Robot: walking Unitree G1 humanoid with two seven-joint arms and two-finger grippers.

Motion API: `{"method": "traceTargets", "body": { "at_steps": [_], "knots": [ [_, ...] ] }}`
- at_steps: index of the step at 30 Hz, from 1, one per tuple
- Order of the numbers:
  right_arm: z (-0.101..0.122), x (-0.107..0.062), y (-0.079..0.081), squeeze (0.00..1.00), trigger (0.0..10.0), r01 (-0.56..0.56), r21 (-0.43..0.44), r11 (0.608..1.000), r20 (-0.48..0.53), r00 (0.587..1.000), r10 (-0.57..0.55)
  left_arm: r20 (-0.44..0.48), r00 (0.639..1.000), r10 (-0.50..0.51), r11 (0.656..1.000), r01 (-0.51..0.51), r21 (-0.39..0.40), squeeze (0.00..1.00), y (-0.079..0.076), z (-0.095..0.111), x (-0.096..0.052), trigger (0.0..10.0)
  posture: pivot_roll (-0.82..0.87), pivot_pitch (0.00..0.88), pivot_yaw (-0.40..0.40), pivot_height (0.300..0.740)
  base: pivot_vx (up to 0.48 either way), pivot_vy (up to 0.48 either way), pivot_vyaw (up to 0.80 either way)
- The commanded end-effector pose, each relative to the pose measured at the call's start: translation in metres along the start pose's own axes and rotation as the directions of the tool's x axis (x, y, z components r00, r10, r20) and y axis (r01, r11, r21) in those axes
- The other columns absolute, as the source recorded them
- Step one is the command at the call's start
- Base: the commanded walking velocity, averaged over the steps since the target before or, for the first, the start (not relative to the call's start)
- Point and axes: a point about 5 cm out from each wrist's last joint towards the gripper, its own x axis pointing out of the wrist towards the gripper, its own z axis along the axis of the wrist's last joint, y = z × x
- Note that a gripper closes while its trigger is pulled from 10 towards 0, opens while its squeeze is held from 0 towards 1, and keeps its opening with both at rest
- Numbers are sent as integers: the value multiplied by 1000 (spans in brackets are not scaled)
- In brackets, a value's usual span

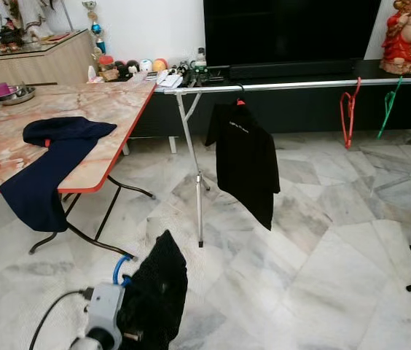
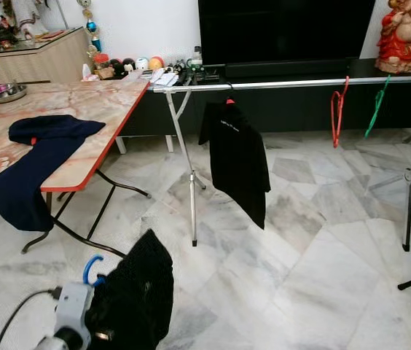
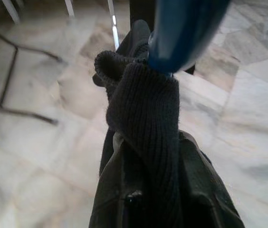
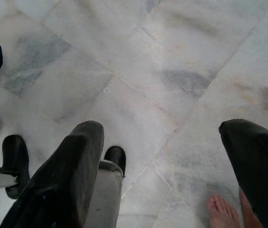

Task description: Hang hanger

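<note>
On rail (image 1: 300, 85): 1 black shirt (image 1: 245, 160) | 2 empty hangers (image 1: 347, 117) | left tool (image 3: 138, 204): 1 blue hanger (image 1: 120, 267)

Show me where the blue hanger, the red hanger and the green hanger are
blue hanger (image 1: 120, 266), left eye view, on its curved hook above the dark garment
red hanger (image 1: 347, 117), left eye view, on its side arm below the rail
green hanger (image 1: 388, 108), left eye view, on its thin shaft
</note>
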Motion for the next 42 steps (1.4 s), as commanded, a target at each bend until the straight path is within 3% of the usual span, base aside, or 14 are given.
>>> {"method": "traceTargets", "body": {
  "at_steps": [1,7,12,15,19,42],
  "knots": [
    [-3,-1,3,0,10000,-3,2,1000,-8,1000,3,17,1000,0,1000,0,9,0,5,7,-2,10000,-43,0,91,740,0,0,0],
    [-6,-1,5,0,10000,-7,-8,1000,-24,1000,7,23,994,107,993,-108,51,0,30,10,-7,10000,-37,0,84,740,0,0,0],
    [-10,-2,5,0,10000,-3,-11,1000,-35,999,2,40,996,82,995,-84,49,0,24,18,-5,10000,-48,0,95,740,0,0,0],
    [-11,-2,4,0,10000,-11,-28,1000,-44,999,10,68,991,118,993,-119,13,0,20,24,3,10000,-39,0,81,740,0,0,0],
    [-7,-1,3,0,10000,-19,-52,998,-41,999,17,94,993,66,998,-67,5,0,3,32,11,10000,-37,0,74,740,148,0,0],
    [-2,1,3,0,10000,-40,-101,994,-39,999,36,110,993,37,998,-42,36,0,-6,45,17,10000,-25,17,77,740,327,0,0]
  ]
}}
